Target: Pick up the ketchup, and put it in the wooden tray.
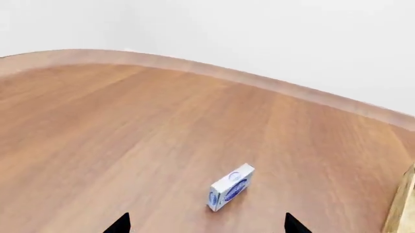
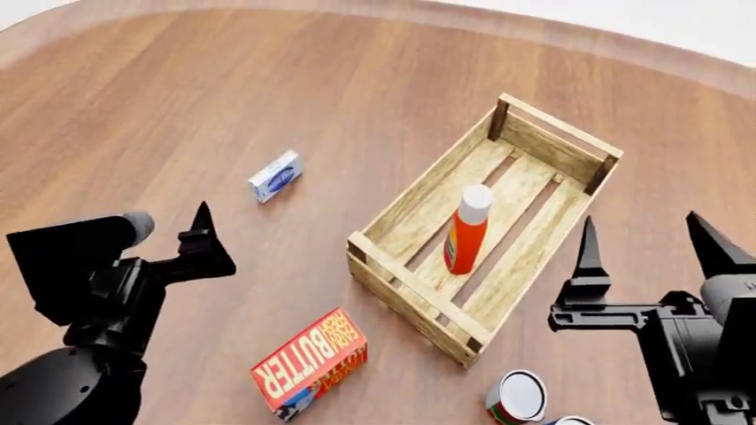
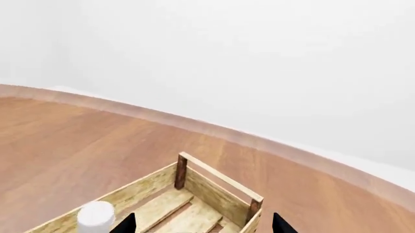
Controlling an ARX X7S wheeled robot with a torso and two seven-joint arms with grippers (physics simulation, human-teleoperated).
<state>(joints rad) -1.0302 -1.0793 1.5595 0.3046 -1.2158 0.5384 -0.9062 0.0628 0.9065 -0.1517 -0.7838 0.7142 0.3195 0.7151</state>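
Orange-red ketchup (image 2: 465,241), pale wooden tray (image 2: 408,199)

Ketchup (image 2: 466,237) stands upright (white-capped) inside wooden tray (image 2: 416,198).

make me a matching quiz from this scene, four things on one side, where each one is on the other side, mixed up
1. ketchup
2. butter box
3. small blue and white box
4. can

A. on the table left of the wooden tray, farther from the robot
B. standing inside the tray
C. beside the tray's near corner, by the right gripper
D. lying near the left gripper

Pairs: 1-B, 2-D, 3-A, 4-C

Left gripper (image 2: 201,232) parted; right gripper (image 2: 652,237) spread, empty.
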